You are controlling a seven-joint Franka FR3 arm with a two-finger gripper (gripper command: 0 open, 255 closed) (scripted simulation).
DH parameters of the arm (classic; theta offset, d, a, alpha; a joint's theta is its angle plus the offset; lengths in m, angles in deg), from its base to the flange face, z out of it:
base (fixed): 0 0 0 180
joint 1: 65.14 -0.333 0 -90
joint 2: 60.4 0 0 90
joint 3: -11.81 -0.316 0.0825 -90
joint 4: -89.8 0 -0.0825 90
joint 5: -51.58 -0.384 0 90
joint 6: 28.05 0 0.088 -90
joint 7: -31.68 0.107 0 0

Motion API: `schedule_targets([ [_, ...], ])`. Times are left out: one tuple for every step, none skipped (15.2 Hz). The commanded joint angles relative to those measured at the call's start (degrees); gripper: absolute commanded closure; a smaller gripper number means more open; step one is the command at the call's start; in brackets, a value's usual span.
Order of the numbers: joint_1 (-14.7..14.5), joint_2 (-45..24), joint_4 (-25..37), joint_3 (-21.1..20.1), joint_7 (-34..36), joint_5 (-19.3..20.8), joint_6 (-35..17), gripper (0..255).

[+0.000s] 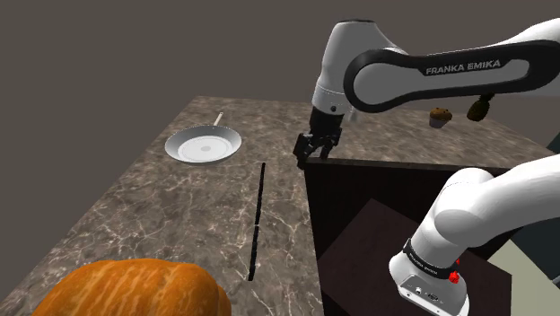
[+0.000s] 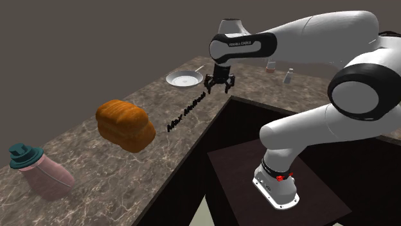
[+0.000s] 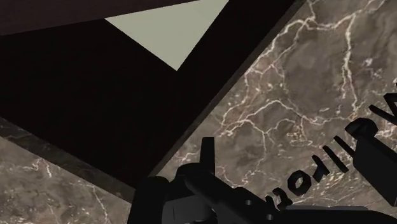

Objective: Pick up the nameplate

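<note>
The nameplate point(image 2: 186, 110) is a thin row of upright black letters standing on the brown marble counter point(image 2: 128, 173). From the shoulder view it reads as a narrow black strip point(image 1: 258, 220) running toward the camera. My black gripper point(image 2: 218, 84) hangs open just above the counter by the nameplate's far end, close to the counter's inner edge, as the shoulder view also shows point(image 1: 313, 148). In the wrist view the letters point(image 3: 331, 164) lie on the marble between my spread fingers point(image 3: 375, 162), and I see no contact.
A grey pan point(image 1: 204, 144) lies beyond the nameplate. A loaf of bread point(image 2: 125, 124) sits beside its near end, with a pink bottle point(image 2: 40, 170) farther along. A muffin point(image 1: 440, 117) and small items stand on the far counter. The dark stand point(image 1: 395, 242) fills the recess.
</note>
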Motion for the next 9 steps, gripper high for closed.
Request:
schedule_targets([
  [0.47, -2.44, 0.68, -3.51, 4.96, -0.73, -3.67, 0],
  [0.92, -4.02, 1.23, -5.23, 7.28, -0.76, -5.54, 0],
  [1.5, -5.69, 1.89, -6.99, 9.64, -0.64, -7.39, 0],
  [2.17, -7.44, 2.65, -8.78, 12.08, -0.33, -9.19, 0],
  [2.96, -9.29, 3.51, -10.6, 14.59, 0.18, -10.95, 0],
  [3.83, -11.22, 4.48, -12.44, 17.22, 0.93, -12.65, 0],
  [4.84, -13.23, 5.54, -14.33, 19.94, 1.91, -14.29, 0],
  [5.96, -15.33, 6.7, -16.26, 22.81, 3.18, -15.84, 0],
  [7.2, -17.52, 7.96, -18.25, 25.83, 4.74, -17.31, 0],
])
